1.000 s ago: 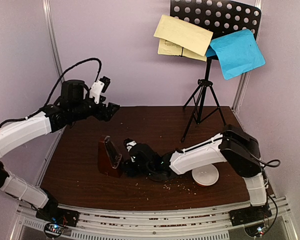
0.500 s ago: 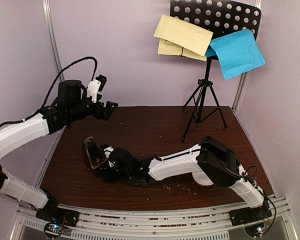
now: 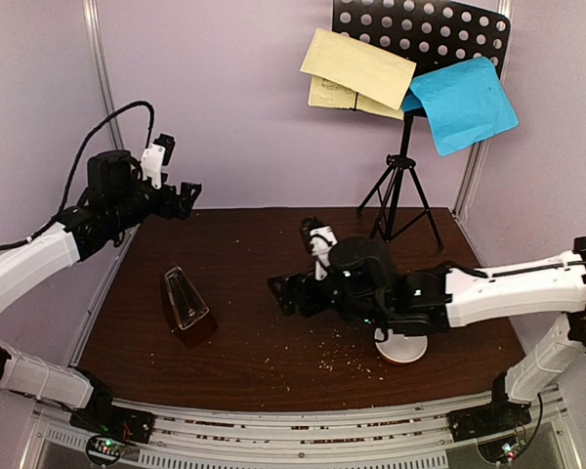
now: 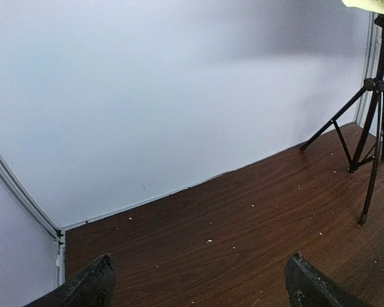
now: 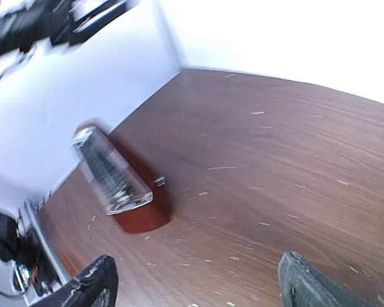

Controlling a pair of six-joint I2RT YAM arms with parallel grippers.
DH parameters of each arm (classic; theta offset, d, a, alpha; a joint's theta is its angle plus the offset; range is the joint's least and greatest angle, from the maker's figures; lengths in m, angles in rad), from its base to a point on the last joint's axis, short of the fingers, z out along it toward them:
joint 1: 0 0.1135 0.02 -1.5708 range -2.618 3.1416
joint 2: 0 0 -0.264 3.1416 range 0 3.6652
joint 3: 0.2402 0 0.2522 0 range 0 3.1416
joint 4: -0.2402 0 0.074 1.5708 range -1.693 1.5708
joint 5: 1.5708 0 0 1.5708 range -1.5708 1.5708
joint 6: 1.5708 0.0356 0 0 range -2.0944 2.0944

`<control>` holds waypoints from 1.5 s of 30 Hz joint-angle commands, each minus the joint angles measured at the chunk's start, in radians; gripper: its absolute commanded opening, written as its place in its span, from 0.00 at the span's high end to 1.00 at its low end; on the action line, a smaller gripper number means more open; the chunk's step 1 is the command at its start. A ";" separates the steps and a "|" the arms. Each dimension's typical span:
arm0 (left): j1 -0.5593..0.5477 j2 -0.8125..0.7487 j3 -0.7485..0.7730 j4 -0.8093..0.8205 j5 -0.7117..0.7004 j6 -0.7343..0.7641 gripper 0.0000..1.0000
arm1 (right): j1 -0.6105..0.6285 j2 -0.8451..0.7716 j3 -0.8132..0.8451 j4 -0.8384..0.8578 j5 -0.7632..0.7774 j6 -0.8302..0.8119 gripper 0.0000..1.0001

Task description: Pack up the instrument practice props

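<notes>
The brown pyramid metronome (image 3: 186, 309) with its clear cover stands alone on the left of the table, and it is blurred in the right wrist view (image 5: 115, 182). My right gripper (image 3: 285, 291) is open and empty to its right, well apart from it (image 5: 198, 284). My left gripper (image 3: 182, 198) hovers open and empty near the back left wall (image 4: 198, 288). The black music stand (image 3: 422, 31) stands at the back right on its tripod (image 4: 365, 128). It carries pale yellow sheets (image 3: 356, 68) and a blue sheet (image 3: 463, 104).
A small round white bowl (image 3: 401, 346) sits under my right forearm near the front right. Pale crumbs (image 3: 342, 363) are scattered over the brown table (image 3: 264, 244). Walls close in the left, back and right sides.
My right gripper carried the metronome to the left, let go of it and drew back to the right. My left gripper moved further left along the back wall.
</notes>
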 commanded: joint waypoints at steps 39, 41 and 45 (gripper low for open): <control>0.002 0.122 0.014 0.010 -0.021 0.021 0.04 | -0.974 0.343 0.419 -0.213 -0.650 0.096 0.40; 0.001 0.126 0.016 0.007 -0.019 0.021 0.05 | -0.974 0.375 0.448 -0.200 -0.670 0.110 0.52; 0.001 0.132 0.016 0.009 -0.023 0.022 0.05 | -0.973 0.382 0.433 -0.133 -0.697 0.152 0.65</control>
